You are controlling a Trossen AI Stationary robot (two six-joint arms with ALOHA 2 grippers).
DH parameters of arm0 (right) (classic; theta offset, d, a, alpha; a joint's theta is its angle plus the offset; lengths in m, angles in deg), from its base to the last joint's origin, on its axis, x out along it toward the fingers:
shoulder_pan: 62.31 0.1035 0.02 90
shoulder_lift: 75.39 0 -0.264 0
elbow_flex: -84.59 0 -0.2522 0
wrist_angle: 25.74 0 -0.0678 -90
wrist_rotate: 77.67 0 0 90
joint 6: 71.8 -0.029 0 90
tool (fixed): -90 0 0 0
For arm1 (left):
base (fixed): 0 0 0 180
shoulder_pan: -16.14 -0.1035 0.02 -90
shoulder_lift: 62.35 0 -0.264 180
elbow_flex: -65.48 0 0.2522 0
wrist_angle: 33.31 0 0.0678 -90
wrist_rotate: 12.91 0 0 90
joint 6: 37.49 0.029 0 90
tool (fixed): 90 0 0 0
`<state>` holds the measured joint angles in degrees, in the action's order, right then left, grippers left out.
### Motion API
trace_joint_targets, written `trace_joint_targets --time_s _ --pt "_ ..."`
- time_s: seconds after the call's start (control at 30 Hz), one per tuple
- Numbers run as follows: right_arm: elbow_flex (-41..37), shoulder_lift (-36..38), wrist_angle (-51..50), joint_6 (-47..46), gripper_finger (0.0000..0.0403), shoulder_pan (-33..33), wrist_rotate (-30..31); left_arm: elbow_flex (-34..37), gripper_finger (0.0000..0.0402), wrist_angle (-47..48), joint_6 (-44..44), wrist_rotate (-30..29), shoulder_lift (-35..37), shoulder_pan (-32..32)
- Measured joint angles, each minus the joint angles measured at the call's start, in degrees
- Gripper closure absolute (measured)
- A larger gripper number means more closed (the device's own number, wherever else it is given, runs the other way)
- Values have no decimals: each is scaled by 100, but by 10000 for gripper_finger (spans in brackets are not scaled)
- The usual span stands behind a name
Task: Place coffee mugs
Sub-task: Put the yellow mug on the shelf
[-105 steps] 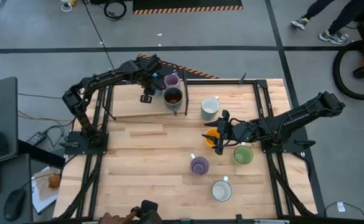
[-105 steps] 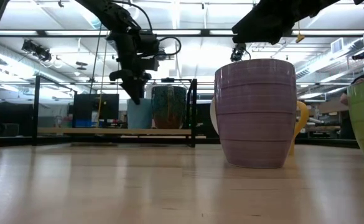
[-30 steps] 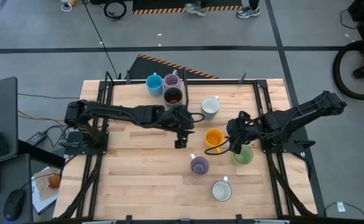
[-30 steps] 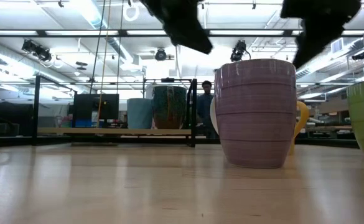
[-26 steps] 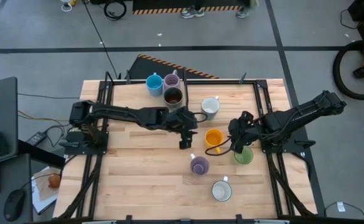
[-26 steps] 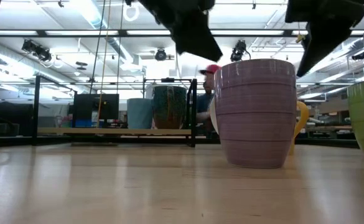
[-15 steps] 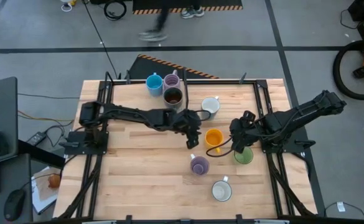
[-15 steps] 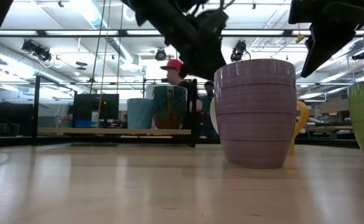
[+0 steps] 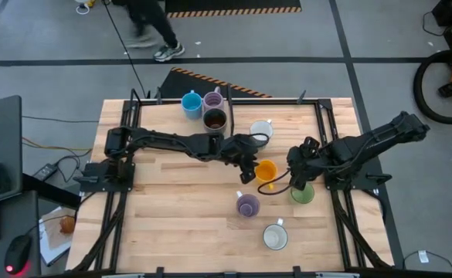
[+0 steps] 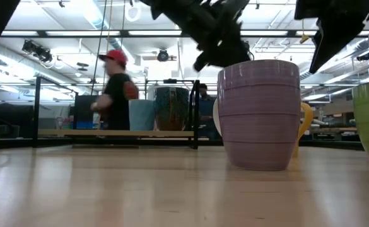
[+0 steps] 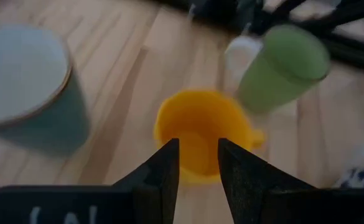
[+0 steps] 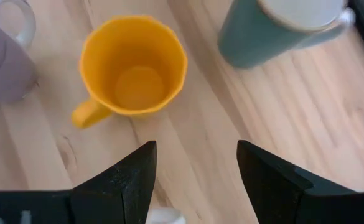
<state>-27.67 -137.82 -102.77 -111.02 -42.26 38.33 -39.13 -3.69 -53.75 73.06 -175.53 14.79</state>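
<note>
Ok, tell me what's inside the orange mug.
Nothing: the right wrist view looks straight into the orange mug and shows only its bare orange bottom. The left gripper hovers beside it, fingers open.

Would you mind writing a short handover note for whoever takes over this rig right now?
Left gripper: jaws open, empty, reaching toward the orange ceramic mug at mid-table, its jaws lined up on the near rim in its wrist view.
Right gripper: jaws open, empty, just on the other side of the orange mug, beside the green ceramic mug.
Grouped at the far edge: blue mug, lilac mug, dark brown mug.
Loose on the table: white mug, a second lilac mug, a second white mug, plus the orange and green ones.
Left: five loose mugs to place; the orange one looks next.
</note>
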Motion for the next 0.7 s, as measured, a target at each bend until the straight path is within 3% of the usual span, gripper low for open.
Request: trace_joint_targets --time_s 0.47,0.7 --pt "192 -22 25 -115 174 508 507 -538 283 119 -235 160 -765 -52" --pt "192 -22 69 -196 174 652 715 -533 239 148 -197 131 -772 -27"
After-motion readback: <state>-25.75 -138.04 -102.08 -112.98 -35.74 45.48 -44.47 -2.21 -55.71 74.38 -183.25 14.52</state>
